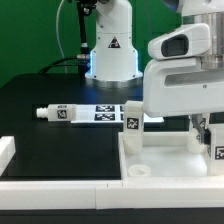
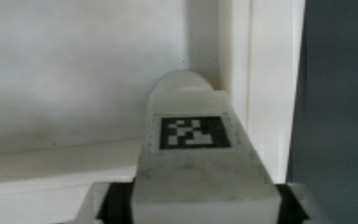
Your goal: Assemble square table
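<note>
While the gripper point(image 1: 205, 135) hung over the slab point(image 1: 160, 158), jaws clamped on a tagged leg point(image 2: 194, 140); another leg point(image 1: 65, 113) lay nearby on the table.

The worktop point(image 1: 50, 95) is black. On it, the square slab point(image 1: 170, 158) is plain white. Beside the slab, a loose leg point(image 1: 62, 113) is white with black-and-white square tags. The marker board point(image 1: 112, 111) nearby is white with black squares.
</note>
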Robot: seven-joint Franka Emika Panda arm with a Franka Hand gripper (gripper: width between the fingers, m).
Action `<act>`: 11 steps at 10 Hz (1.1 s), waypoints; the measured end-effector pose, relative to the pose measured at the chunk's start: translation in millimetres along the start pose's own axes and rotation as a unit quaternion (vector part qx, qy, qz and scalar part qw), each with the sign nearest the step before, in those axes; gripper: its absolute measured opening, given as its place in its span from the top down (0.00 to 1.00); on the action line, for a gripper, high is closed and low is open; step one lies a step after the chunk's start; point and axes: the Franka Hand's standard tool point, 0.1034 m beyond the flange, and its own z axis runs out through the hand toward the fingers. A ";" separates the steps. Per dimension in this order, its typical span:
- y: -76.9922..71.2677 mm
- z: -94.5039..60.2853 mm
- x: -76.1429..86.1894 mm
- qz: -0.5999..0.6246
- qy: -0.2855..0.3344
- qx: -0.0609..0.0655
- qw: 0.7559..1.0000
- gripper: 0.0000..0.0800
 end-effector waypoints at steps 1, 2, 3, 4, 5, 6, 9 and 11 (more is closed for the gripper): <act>0.2 -0.1 0.1 0.039 0.000 0.000 0.999 0.64; 0.5 -0.2 0.3 0.071 0.000 0.000 0.997 0.64; 0.8 -0.5 -0.2 0.165 0.000 -0.003 0.986 0.64; 1.3 -0.1 -1.0 0.250 0.001 -0.006 0.968 0.64; 1.0 0.2 -2.0 0.346 0.003 -0.004 0.938 0.64; 1.3 -0.5 -2.8 0.418 0.003 -0.001 0.908 0.64; 0.0 -0.3 -4.1 0.494 -0.002 0.003 0.869 0.64; -0.8 -0.2 -4.6 0.552 -0.005 0.006 0.834 0.64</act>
